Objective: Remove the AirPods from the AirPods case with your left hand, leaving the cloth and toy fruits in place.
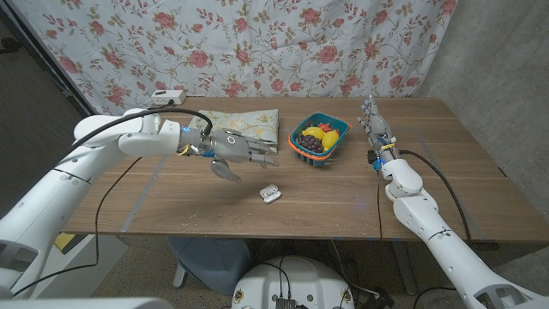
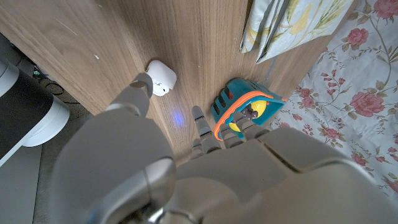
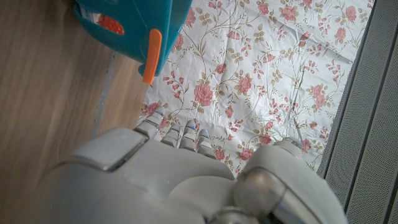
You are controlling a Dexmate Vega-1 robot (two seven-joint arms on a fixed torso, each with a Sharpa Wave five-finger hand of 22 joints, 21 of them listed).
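The small white AirPods case (image 1: 270, 194) lies on the wooden table in front of the basket, and its lid looks raised. My left hand (image 1: 238, 151) hovers above the table to the left of the case and behind it. Its fingers reach toward the basket, its thumb hangs down, and it holds nothing. In the left wrist view the thumb tip (image 2: 142, 84) sits close beside the case (image 2: 161, 78). The folded floral cloth (image 1: 244, 127) lies behind the left hand. A teal basket (image 1: 296, 144) holds toy fruits (image 1: 324, 137). My right hand (image 1: 375, 129) hovers empty, edge down, well above the table to the right of the basket, fingers straight.
The teal basket (image 3: 134, 22) with its orange handle is close to the right hand (image 3: 168, 174). A white box (image 1: 166, 96) sits at the table's back left corner. A flowered curtain hangs behind the table. Bare wood lies around the case.
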